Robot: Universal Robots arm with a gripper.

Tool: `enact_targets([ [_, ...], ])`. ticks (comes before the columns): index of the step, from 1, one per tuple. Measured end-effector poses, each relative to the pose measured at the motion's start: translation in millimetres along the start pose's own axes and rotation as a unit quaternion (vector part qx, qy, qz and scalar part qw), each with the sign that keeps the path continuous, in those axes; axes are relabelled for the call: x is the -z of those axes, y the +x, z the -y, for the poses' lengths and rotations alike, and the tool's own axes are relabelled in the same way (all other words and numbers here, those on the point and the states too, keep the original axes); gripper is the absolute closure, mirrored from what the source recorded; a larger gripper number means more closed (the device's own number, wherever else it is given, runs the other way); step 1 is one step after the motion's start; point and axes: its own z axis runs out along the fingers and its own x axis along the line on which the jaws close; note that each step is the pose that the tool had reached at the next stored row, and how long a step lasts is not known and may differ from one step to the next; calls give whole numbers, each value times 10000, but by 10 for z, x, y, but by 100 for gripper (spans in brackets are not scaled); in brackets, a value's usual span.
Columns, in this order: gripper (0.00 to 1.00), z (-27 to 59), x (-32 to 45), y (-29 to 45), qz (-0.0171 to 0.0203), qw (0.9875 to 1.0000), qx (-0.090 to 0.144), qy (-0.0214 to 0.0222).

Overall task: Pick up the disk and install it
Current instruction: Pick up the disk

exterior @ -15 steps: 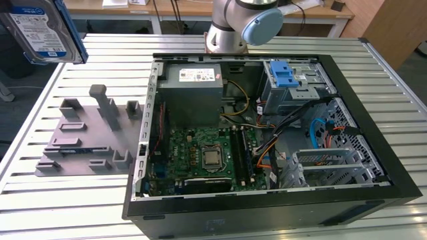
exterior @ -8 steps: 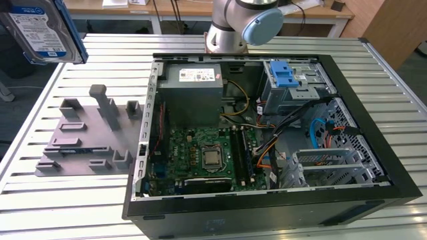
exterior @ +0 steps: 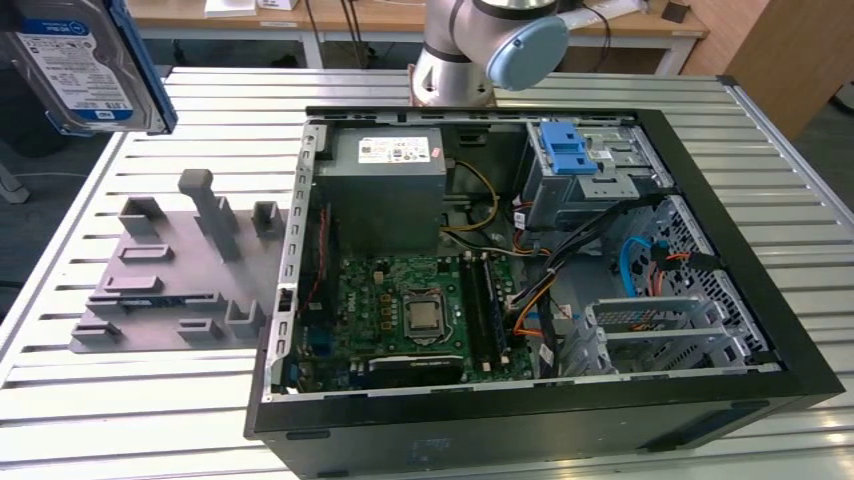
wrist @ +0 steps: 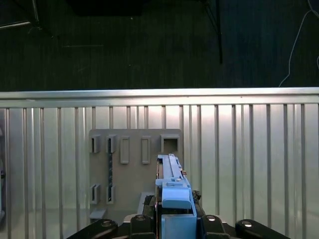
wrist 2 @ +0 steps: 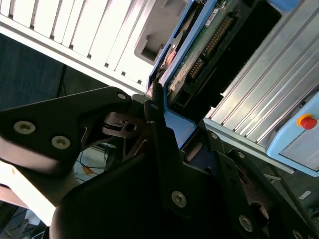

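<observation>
Disk (exterior: pixel 83 65) clenched edge-on in jaws, well apart from case (exterior: pixel 534 440); any tilt or slip now would not snag cables (exterior: pixel 541 290) inside case.

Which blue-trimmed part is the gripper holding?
The disk, aloft at the exterior view's upper left, clamped in the gripper; the blue latch sits inside the case.

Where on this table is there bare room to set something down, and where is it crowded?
Bare table slats lie between the grey fixture and the nearest edge, and beyond the fixture to the far edge. A narrow strip runs along the computer case on the exterior view's right. Inside the case is crowded with cables. The gripper holds the disk.
</observation>
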Motion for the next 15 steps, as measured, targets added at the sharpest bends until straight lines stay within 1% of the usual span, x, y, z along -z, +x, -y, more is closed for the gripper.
enact_targets([
  [2,64,13,0,18,0,10000,0,0],
  [5,64,25,16,21,-1,10000,-1,-1],
  [15,64,54,159,20,0,10000,-1,-2],
])
